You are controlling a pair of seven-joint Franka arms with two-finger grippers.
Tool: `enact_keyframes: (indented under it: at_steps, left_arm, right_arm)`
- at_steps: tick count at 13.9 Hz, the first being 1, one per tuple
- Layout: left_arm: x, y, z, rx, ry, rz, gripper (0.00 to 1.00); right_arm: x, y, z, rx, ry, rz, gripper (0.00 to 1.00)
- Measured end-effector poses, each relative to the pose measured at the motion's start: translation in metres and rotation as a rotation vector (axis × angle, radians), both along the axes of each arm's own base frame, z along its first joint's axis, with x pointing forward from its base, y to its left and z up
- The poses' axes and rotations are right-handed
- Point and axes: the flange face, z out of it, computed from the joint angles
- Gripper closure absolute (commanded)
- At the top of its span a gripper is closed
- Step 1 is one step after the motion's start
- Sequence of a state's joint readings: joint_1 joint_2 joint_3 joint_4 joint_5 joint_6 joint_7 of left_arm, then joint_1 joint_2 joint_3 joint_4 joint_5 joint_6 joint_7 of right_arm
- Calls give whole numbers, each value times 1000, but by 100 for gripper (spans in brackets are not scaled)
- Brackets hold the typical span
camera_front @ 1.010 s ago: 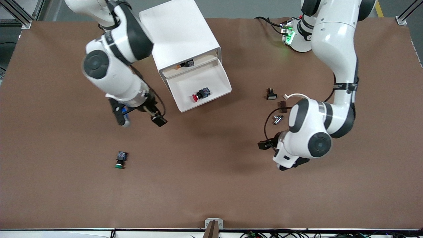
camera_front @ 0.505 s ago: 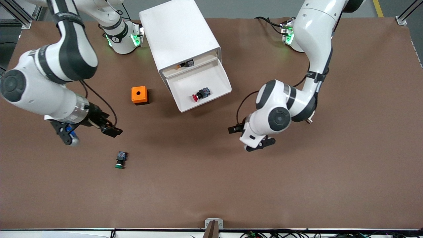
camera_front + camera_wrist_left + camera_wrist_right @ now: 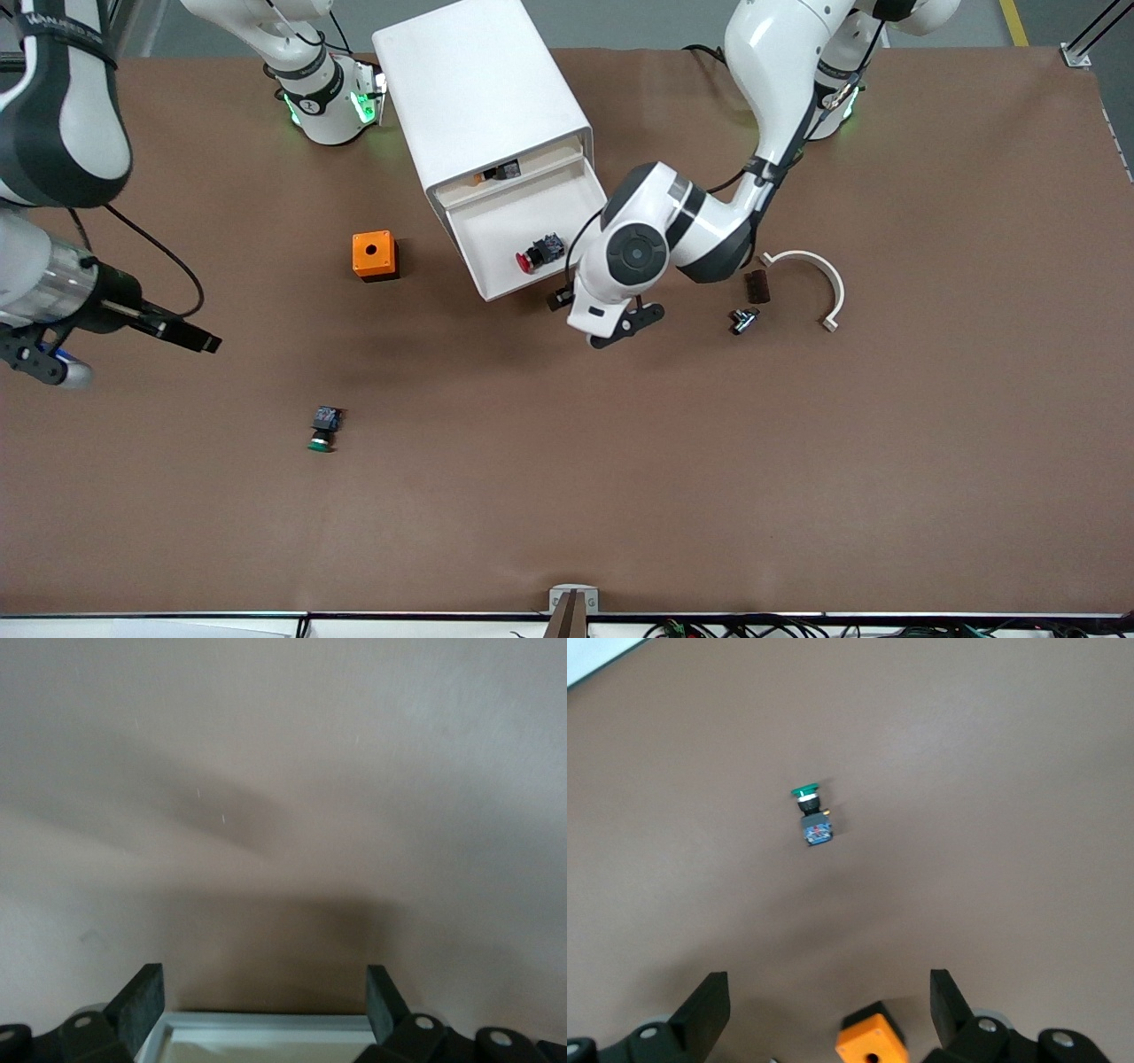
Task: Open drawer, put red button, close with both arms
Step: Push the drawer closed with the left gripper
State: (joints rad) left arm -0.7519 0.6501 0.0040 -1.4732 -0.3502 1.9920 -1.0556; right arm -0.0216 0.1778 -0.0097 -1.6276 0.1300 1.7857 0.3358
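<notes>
I count one red button (image 3: 536, 252) lying in the open drawer (image 3: 496, 266) and one green button (image 3: 322, 428) on the worktop (image 3: 797, 478). My left gripper (image 3: 611, 326) hangs at the drawer's front edge, fingers (image 3: 140, 1005) spread and empty. My right gripper (image 3: 40, 363) is over the worktop on its own side, fingers (image 3: 702, 1010) spread too.

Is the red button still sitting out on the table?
No, the red button lies inside the open drawer of the white cabinet.
</notes>
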Motion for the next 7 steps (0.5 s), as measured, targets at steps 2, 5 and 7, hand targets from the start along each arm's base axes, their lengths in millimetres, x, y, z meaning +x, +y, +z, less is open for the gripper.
enact_keyframes:
  at_steps: [2,5,7]
  left_arm:
    - [-21,-20,-1,24,14,31,0]
    - [-58,-51,-1,32,51,45,0]
    - [-86,-71,-1,29,83,39,0]
  right_arm:
    - [-13,-22,21,-3,-7,46,0]
    - [-31,-38,49,-21,-13,63,0]
    - [-42,-38,67,-41,-26,72,0]
